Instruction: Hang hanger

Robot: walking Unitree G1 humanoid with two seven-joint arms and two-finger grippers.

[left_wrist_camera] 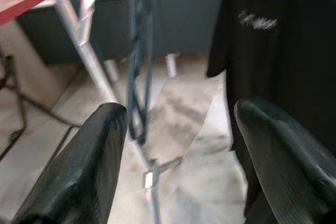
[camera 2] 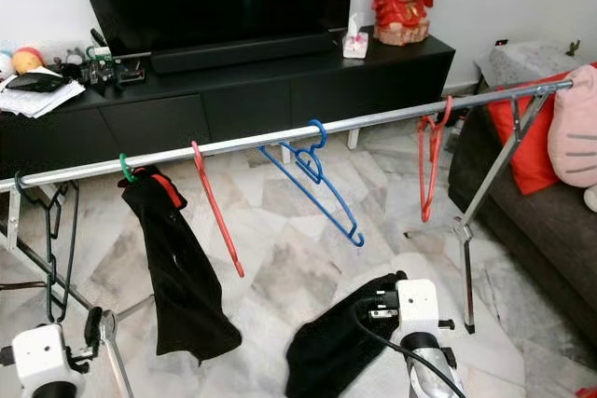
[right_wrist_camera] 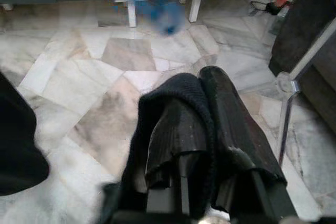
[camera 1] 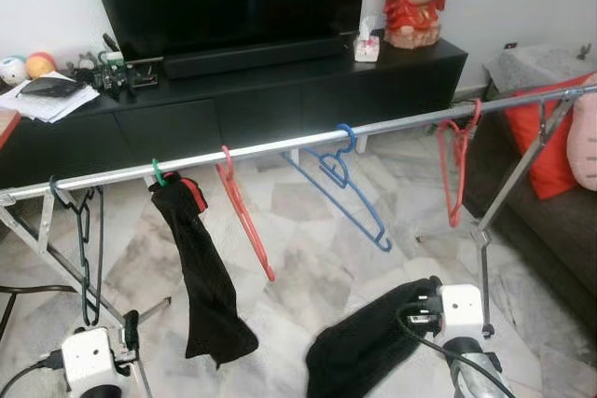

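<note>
Metal rail (camera 1: 280, 148) of a folding drying rack spans the scene, slanting across in front of a black TV cabinet (camera 1: 233, 104); marble-pattern floor (camera 1: 308, 221) below.

On the rail, robot's left to right: thin black hanger (camera 1: 86, 258); green-hooked hanger (camera 1: 159, 174) carrying a limp black garment (camera 1: 205, 286); bare red plastic hanger (camera 1: 244, 216), tilted; blue plastic hanger (camera 1: 345, 188), swung askew; second red hanger (camera 1: 457, 170) near the far end.

Right gripper (right_wrist_camera: 202, 129): low, jaws clenched on a soft ribbed black cloth (camera 1: 359, 347) that drapes over the left finger.

Left gripper (left_wrist_camera: 178, 150): low, near the rack's left leg, jaws released and spread wide, nothing between the ridged black fingers (left_wrist_camera: 86, 166).
</note>
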